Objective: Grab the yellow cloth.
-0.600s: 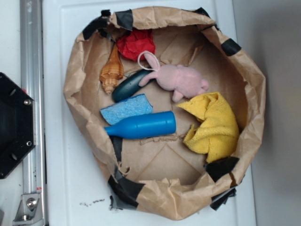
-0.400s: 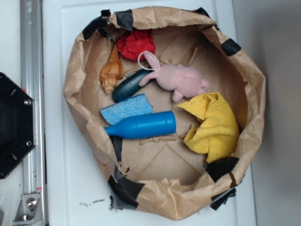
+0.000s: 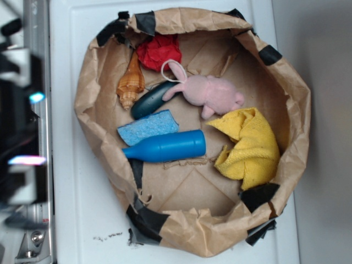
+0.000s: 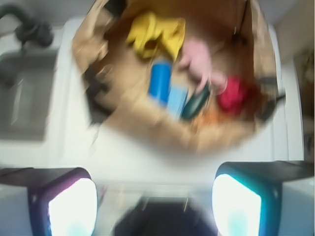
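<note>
A crumpled brown paper basin patched with black tape [image 3: 91, 82] sits on a white tabletop [image 3: 82, 220]. Inside lie a wrinkled red wad [image 3: 158, 50], a striped orange seashell [image 3: 131, 82], a dark teal oval object [image 3: 151, 100] that may be a case, a pink plush bunny [image 3: 212, 93], a blue rectangular sponge [image 3: 147, 127] and, touching it, a blue plastic bottle [image 3: 168, 147] on its side.

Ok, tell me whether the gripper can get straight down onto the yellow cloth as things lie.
Probably yes. The yellow cloth lies uncovered on top, beside the pink bunny, with nothing over it. The gripper is open, though far off outside the paper bag.
</note>
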Controlling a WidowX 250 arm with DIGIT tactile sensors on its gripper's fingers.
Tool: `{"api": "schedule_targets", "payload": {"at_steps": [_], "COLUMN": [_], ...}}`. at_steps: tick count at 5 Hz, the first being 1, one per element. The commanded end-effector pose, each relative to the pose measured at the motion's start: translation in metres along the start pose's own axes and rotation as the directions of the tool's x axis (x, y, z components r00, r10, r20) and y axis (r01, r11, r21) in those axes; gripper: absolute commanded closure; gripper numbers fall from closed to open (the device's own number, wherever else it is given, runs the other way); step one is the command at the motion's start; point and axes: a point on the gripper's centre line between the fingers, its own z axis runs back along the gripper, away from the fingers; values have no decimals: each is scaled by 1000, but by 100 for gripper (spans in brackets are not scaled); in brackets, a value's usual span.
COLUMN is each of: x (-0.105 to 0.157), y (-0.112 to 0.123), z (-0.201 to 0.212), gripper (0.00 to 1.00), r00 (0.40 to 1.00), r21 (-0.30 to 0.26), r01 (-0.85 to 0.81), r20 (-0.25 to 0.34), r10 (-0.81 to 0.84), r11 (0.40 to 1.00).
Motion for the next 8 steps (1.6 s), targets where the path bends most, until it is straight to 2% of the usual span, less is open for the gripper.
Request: {"api": "schedule_targets", "payload": {"at_steps": [1, 2, 3, 4, 5, 6, 7, 8], "x": [70, 98, 117, 130, 141, 143, 144, 147], "y": [1, 0, -14, -29, -45, -70, -83, -60], "z": [-34, -63, -94, -121, -146, -170, -195, -203], "gripper": [0, 0, 0, 0, 0, 0, 0, 100], "r00": [973, 980, 965, 959, 955, 944, 936, 947], "r21": [-78, -87, -84, -66, -87, -124, -87, -28], "r01": [139, 144, 235, 270, 289, 327, 352, 322], "r20": [197, 149, 143, 108, 93, 96, 33, -8], "r10": [-121, -130, -221, -262, -281, -317, -351, -323], "r11": [987, 986, 968, 961, 953, 937, 932, 946]}}
